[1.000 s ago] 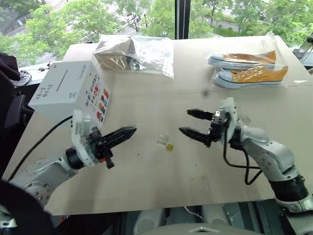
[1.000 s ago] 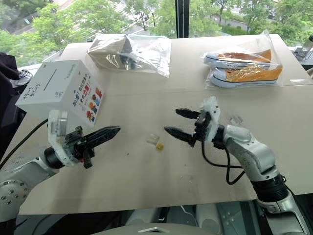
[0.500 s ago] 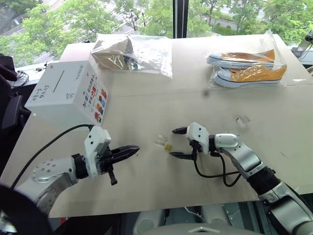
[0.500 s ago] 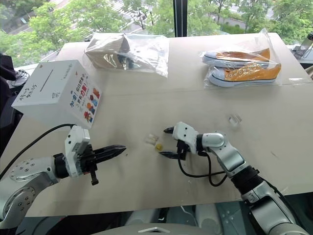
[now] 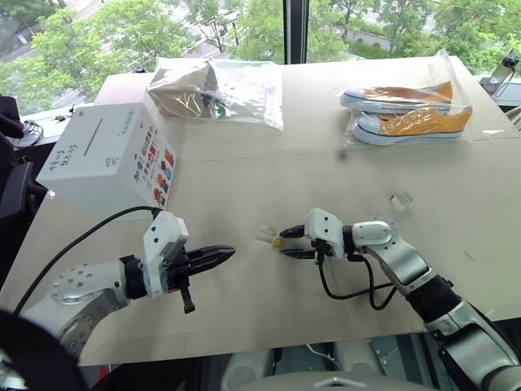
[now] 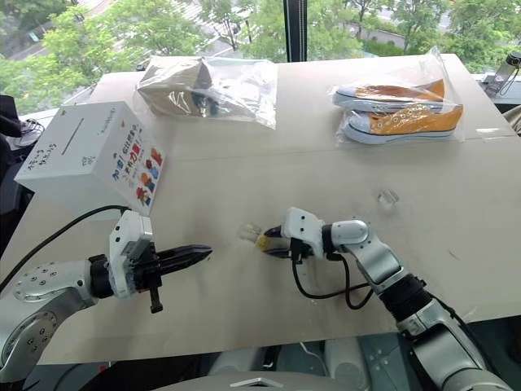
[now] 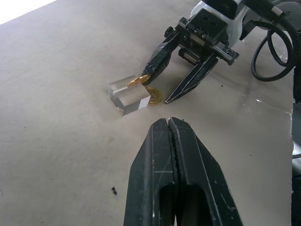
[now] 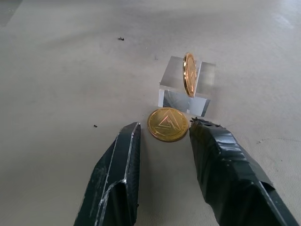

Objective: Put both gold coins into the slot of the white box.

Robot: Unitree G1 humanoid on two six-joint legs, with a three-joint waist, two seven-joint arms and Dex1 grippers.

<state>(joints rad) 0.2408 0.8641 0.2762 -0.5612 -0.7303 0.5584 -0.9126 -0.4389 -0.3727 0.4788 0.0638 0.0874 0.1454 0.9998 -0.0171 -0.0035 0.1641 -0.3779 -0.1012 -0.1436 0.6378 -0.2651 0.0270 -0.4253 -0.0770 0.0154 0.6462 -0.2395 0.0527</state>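
— Gold coins [image 8: 167, 124]: both out on the bench [image 5: 244, 326], none in the white box [image 5: 110, 159] yet; one lies flat, the other leans on edge against a small clear case [image 8: 184, 92].
— And the jaws?
— Right gripper [image 8: 162, 136] half open around the flat coin, not yet pinching; left gripper [image 7: 170, 125] closed on nothing; the slot [image 5: 100, 132] waits well apart.
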